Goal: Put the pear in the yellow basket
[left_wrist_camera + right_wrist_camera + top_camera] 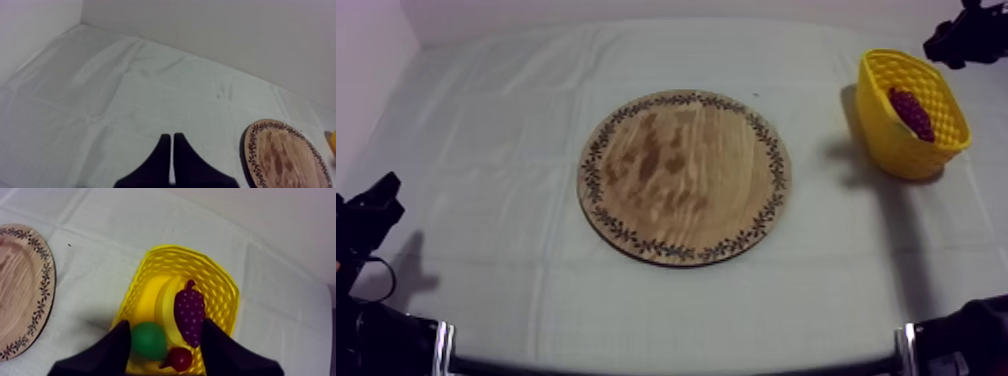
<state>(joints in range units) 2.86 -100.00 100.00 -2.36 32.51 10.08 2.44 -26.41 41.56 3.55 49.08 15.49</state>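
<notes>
The green pear [148, 340] lies inside the yellow basket [220, 283], beside a banana [165, 305], a bunch of purple grapes [189, 310] and a small red fruit [179, 358]. My right gripper [166, 332] hangs over the basket, open, its fingers wide apart, and the pear rests well below them. In the top view the basket [881, 120] stands at the far right with the grapes [911, 112] showing, and the right gripper [961, 40] is just behind it. The round wooden board [684, 175] is bare. My left gripper [171, 137] is shut on nothing.
The left gripper [376, 200] hangs above the table's left side, well away from the board [285, 155]. Grey-white cloth lies flat all round the board [20, 283]. A pale wall runs behind the table.
</notes>
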